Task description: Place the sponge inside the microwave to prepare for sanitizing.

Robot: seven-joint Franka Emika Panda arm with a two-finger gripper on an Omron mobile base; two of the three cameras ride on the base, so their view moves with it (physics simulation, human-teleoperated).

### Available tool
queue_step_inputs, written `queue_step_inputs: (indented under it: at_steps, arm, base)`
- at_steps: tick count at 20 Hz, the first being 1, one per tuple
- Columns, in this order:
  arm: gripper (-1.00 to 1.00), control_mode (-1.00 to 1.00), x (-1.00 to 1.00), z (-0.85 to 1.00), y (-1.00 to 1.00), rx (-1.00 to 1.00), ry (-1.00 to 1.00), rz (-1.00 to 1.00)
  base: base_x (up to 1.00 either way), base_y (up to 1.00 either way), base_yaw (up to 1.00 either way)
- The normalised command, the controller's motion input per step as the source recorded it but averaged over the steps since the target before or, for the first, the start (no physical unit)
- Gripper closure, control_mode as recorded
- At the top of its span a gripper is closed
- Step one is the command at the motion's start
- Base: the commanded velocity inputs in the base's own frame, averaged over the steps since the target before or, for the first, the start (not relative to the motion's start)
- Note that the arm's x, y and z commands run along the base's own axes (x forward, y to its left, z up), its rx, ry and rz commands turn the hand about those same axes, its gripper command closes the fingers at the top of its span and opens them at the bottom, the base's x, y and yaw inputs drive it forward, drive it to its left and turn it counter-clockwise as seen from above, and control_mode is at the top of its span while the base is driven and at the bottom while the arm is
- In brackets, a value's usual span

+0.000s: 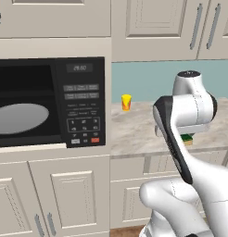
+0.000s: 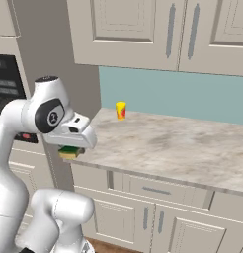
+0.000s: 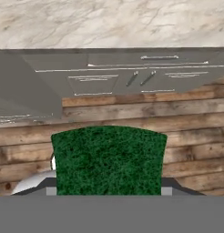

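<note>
Left base view: the black boxy microwave [image 1: 50, 102] stands open, its grey turntable bare; right of it, under the white arm's hand, peeks the small green-and-yellow sponge [image 1: 188, 139]. Right base view: the sponge [image 2: 70, 152] hangs beneath the gripper [image 2: 73, 148], beside the marble counter [image 2: 182, 148]. Hand view: the sponge's rough green face [image 3: 108, 160], clamped between the jaws, over wooden floor.

Even, bright rendered light, soft faint shadows, no glare, slightly coarse textures.
</note>
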Motion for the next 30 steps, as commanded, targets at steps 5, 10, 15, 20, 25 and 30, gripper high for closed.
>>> queue_step_inputs:
  at_steps: [5, 10, 15, 20, 25, 30]
  arm:
    - [1.00, -1.00, -0.54, -0.03, 0.00, 0.00, 0.00, -0.03]
    - [1.00, -1.00, -0.61, -0.07, 0.00, 0.01, 0.00, -0.05]
    - [1.00, -1.00, -0.06, -0.02, 0.02, 0.00, 0.00, 0.00]
    - [1.00, -1.00, -0.01, 0.00, 0.00, 0.00, 0.00, 0.00]
    - [1.00, -1.00, -0.06, 0.00, 0.00, 0.00, 0.00, -0.01]
    - [1.00, 1.00, 0.00, 0.00, 0.00, 0.00, 0.00, 0.00]
  base:
    - [0.00, 0.00, 0.00]
    - [0.00, 0.00, 0.00]
    - [0.00, 0.00, 0.00]
    - [0.00, 0.00, 0.00]
    - [0.00, 0.00, 0.00]
    - [-0.58, 0.03, -0.09]
